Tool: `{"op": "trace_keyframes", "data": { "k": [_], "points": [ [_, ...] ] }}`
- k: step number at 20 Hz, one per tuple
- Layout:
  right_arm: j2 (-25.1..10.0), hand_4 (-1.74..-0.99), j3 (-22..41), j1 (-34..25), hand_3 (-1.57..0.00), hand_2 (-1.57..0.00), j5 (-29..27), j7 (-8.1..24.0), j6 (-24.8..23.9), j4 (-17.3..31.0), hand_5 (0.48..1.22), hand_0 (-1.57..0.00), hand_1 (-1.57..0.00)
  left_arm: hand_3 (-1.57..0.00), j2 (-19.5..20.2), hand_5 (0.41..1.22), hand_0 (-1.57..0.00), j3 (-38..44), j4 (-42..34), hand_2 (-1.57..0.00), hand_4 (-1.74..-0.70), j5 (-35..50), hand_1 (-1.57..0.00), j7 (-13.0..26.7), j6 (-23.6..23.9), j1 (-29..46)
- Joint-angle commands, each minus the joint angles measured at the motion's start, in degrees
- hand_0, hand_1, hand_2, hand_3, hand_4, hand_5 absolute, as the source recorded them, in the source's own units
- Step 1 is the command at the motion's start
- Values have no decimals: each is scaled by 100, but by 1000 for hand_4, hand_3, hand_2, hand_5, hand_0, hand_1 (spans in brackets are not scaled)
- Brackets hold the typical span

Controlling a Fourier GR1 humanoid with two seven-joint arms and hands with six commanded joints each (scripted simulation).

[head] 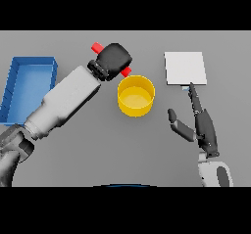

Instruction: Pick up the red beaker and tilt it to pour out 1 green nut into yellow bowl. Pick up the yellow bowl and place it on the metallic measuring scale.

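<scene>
Bowl [136,96] sits near the middle of my view, a squat yellow cylinder with a thin round rim and a smooth, glossy inside; I cannot make out a nut in it. Nearest me, on the right, my right hand [198,123] rests low over the grey table [98,154] — fingers straight, thumb spread toward the bowl, holding nothing. Its longest fingertip reaches up to the near edge of the scale [185,68], a flat pale square plate with crisp corners and a matte, metallic look. A small tab shows at that near edge, just by the fingertip.

Between the hand and the bowl there is a strip of bare table; the bowl and scale stand apart, with a clear lane between them.

On the left, my white and grey forearm runs up diagonally from the lower left corner. My left hand [114,59] is curled tight round the beaker [97,47] — only two red ends poke out, one at the hand's upper left, one at its lower right, just above the bowl's far rim. The beaker lies tilted, its lower end at the bowl's edge; I cannot tell whether they touch.

Farther left is a blue bin [13,79], rectangular with upright walls, partly covered by the forearm and cut by the view's left edge.
</scene>
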Motion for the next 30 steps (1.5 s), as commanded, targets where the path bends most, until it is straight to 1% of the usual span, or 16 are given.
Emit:
{"op": "trace_keyframes", "data": {
  "k": [1, 2, 3, 4, 7, 8, 10, 11, 12, 15, 18, 22, 24, 26, 28, 30],
  "points": [
    [-8, -1065, 34, 2, 1, 1, -3, 6, 54, -2, 676, 1, 1, -1571, -10, 1217, -1571, -154, 110, -1571, -1672, -137, -1571, -92, -51, -65],
    [-21, -1067, 27, 18, 1, 1, -19, -73, 69, 14, 684, 1, 1, -1571, 18, 1218, -1571, -292, 201, -1571, -1685, -285, -1571, -164, -130, -186],
    [-34, -1066, 29, -32, 1, 1, 25, -12, 51, 36, 689, 1, 1, -1571, -25, 1219, -1571, -434, 306, -1571, -1696, -451, -1571, -156, -167, -325],
    [-15, -1069, 53, 24, 1, 1, 23, -73, 52, -12, 689, 1, 1, -1571, -29, 1219, -1571, -563, 428, -1571, -1705, -586, -1571, -208, -199, -402],
    [-9, -1063, 26, 2, 1, 1, -71, -130, 112, 70, 697, 1, 1, -1571, -116, 1220, -1571, -845, 680, -1571, -1723, -906, -1571, -272, -183, -627],
    [15, -1060, 87, 51, 1, 1, 42, -179, 55, 36, 700, 1, 1, -1571, -137, 1220, -1571, -919, 748, -1571, -1726, -1001, -1571, -262, -182, -683],
    [12, -1060, 42, 62, 1, 1, -31, -127, 69, 0, 696, 1, 1, -1571, -202, 1220, -1571, -1016, 773, -1571, -1732, -1131, -1571, -211, -175, -753],
    [49, -1056, 35, 16, 1, 1, -95, -96, 113, 128, 693, 1, 1, -1571, -241, 1221, -1571, -1088, 758, -1571, -1733, -1208, -1571, -148, -103, -702],
    [70, -1063, 37, 53, 1, 1, -100, -226, 96, 125, 699, 1, 1, -1571, -237, 1221, -1571, -1131, 759, -1571, -1735, -1257, -1571, -203, -39, -710],
    [95, -1055, 43, -67, 1, 1, -12, -97, -7, 78, 691, 1, 1, -1571, -333, 1221, -1571, -1403, 791, -1571, -1737, -1561, -1571, -132, 82, -759],
    [61, -1082, 61, 19, 1, 1, 114, -135, -80, 37, 677, 1, 1, -1571, -374, 1221, -1571, -1672, 803, -1571, -1735, -1823, -1571, -179, -107, -881],
    [63, -1063, 50, -24, 1, 1, 103, -173, -84, 71, 673, 1, 1, -1571, -462, 1221, -1571, -2120, 994, -1571, -1733, -2228, -1571, -581, -199, -1239],
    [43, -1059, 48, -23, 1, 1, 175, -179, -123, 133, 672, 1, 1, -1571, -551, 1221, -1571, -2309, 1013, -1571, -1732, -2394, -1571, -644, -349, -1340],
    [110, -1047, 111, 38, 1, 1, 200, -333, -136, 138, 681, 1, 1, -1571, -719, 1221, -1571, -2355, 1170, -1571, -1728, -2481, -1571, -603, -406, -1468],
    [60, -1035, 84, -1, 1, 1, 169, -240, -102, 67, 685, 1, 1, -1571, -714, 1221, -1571, -2377, 1283, -1571, -1728, -2525, -1571, -766, -431, -1605],
    [63, -1035, 67, -84, 1, 1, 167, -128, -112, 95, 684, 1, 1, -1571, -611, 1221, -1571, -2124, 1407, -1571, -1726, -2397, -1571, -912, -98, -1854]
  ]
}}
